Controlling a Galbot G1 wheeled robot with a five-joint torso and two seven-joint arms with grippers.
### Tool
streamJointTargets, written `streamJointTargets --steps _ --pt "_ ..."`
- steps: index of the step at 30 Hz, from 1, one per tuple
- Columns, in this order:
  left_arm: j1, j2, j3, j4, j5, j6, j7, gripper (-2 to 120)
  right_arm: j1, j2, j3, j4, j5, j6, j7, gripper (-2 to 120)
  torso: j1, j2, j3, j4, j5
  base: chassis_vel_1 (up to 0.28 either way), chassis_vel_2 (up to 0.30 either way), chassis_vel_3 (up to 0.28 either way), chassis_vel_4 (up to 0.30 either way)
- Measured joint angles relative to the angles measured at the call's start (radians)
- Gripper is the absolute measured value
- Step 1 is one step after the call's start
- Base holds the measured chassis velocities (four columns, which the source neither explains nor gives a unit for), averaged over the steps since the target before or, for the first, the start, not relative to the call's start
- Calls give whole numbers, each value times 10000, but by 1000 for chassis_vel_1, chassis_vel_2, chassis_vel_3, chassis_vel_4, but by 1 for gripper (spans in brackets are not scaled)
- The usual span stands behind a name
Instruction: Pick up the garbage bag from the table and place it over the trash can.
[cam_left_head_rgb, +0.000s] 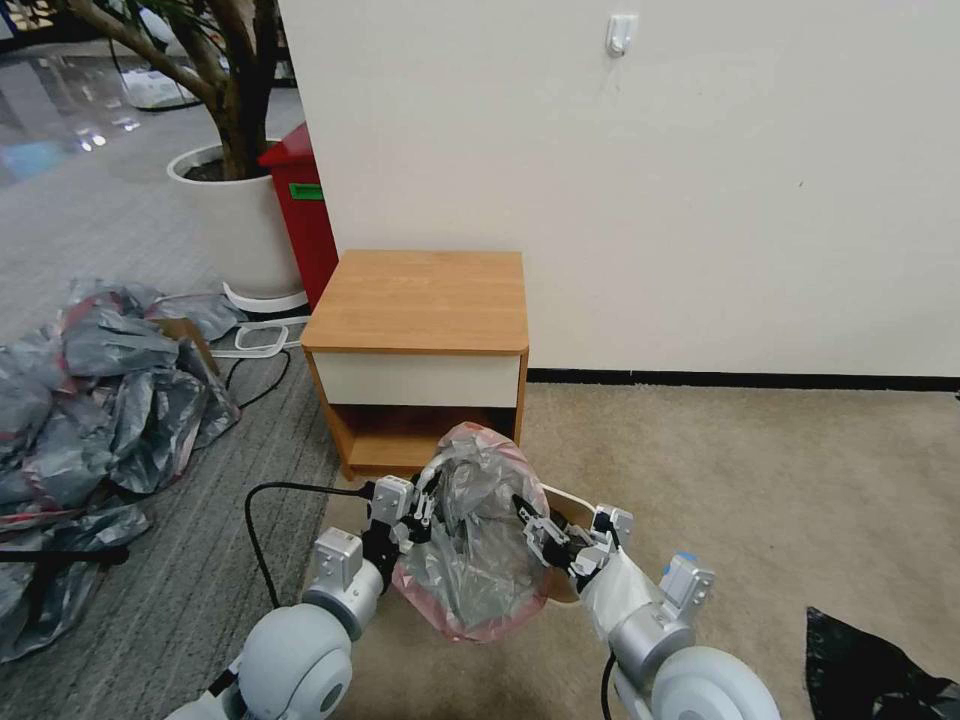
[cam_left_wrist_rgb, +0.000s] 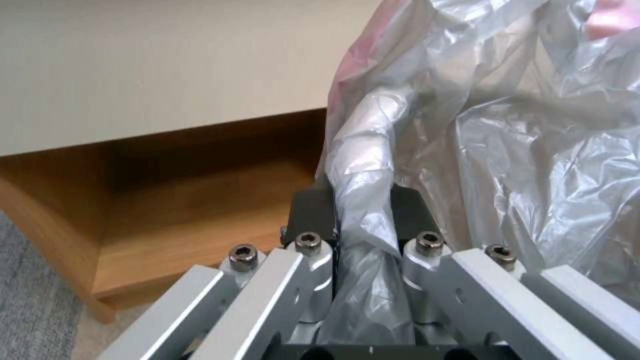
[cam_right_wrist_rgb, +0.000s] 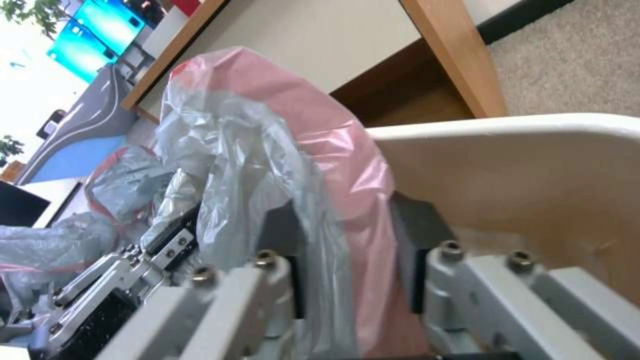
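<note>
The garbage bag (cam_left_head_rgb: 475, 545), crinkly grey plastic with a pink-red rim, hangs stretched between my two grippers just in front of the table (cam_left_head_rgb: 420, 300). My left gripper (cam_left_head_rgb: 420, 512) is shut on a twisted fold of the bag (cam_left_wrist_rgb: 520, 125), which runs between its dark pads (cam_left_wrist_rgb: 313, 212). My right gripper (cam_left_head_rgb: 537, 527) is closing on the pink rim of the bag (cam_right_wrist_rgb: 253, 130). The cream trash can (cam_left_head_rgb: 565, 495) stands below and behind the bag, mostly hidden by it. Its rim and inner wall (cam_right_wrist_rgb: 533, 165) lie right beside my right gripper (cam_right_wrist_rgb: 347, 235).
A big heap of grey bags (cam_left_head_rgb: 90, 400) covers the floor on the left. A white plant pot (cam_left_head_rgb: 235, 225) and a red bin (cam_left_head_rgb: 305, 210) stand beyond the table by the wall. A black bag (cam_left_head_rgb: 880, 660) lies at the right, a black cable (cam_left_head_rgb: 260, 500) near my left arm.
</note>
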Motion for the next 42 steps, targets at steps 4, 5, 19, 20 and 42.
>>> streamJointTargets --steps 4,5,19,20,42 --pt "48 -18 -24 -22 -170 52 -30 9 -48 -2 14 97 -91 68 -34 7 0 0 0 0 0 0 0 0 0" --pt "48 -18 -24 -22 -170 52 -30 9 -48 -2 14 97 -91 68 -34 7 0 0 0 0 0 0 0 0 0" --pt "212 -35 -104 -217 -535 264 -48 9 560 -683 1201 580 367 -273 -38 0 0 0 0 -1 1 0 0 0 0" --pt "212 -35 -104 -217 -535 264 -48 9 560 -683 1201 580 367 -273 -38 0 0 0 0 -1 1 0 0 0 0" --pt "491 -268 -664 -552 -2294 -103 198 9 1116 -2676 3100 424 4505 -3175 1920 0 0 0 0 -1 0 0 0 0 0"
